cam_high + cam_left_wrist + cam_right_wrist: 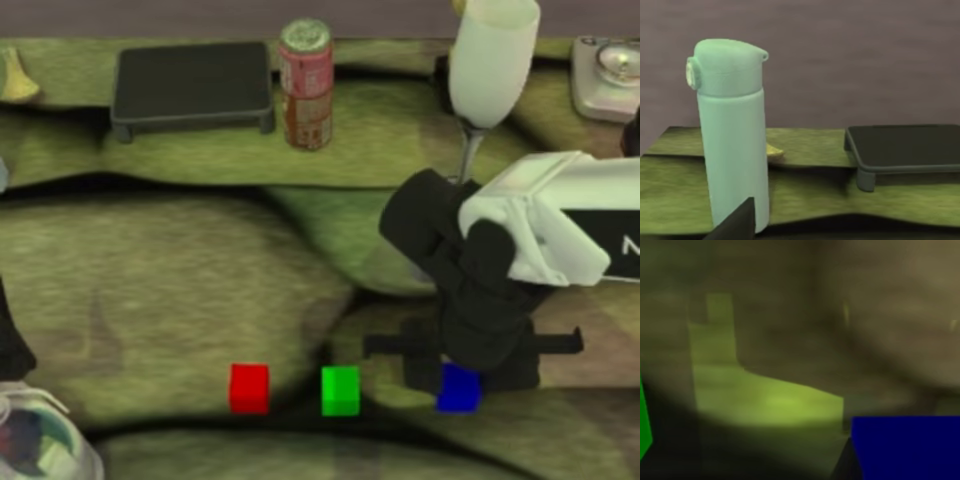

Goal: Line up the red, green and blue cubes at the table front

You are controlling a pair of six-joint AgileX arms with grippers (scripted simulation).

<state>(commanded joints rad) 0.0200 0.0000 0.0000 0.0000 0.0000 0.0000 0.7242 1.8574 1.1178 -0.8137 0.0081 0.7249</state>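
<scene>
At table [180,290] front, red cube [249,387], green cube [340,390], blue cube [459,388] in row, right gripper [470,365] directly over blue, jaw state hidden, left arm parked at left edge.

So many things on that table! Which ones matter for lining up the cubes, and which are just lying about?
Job:
red cube
green cube
blue cube, under the right gripper

Lying about:
soda can
dark tray
wine glass
pale green flask
</scene>
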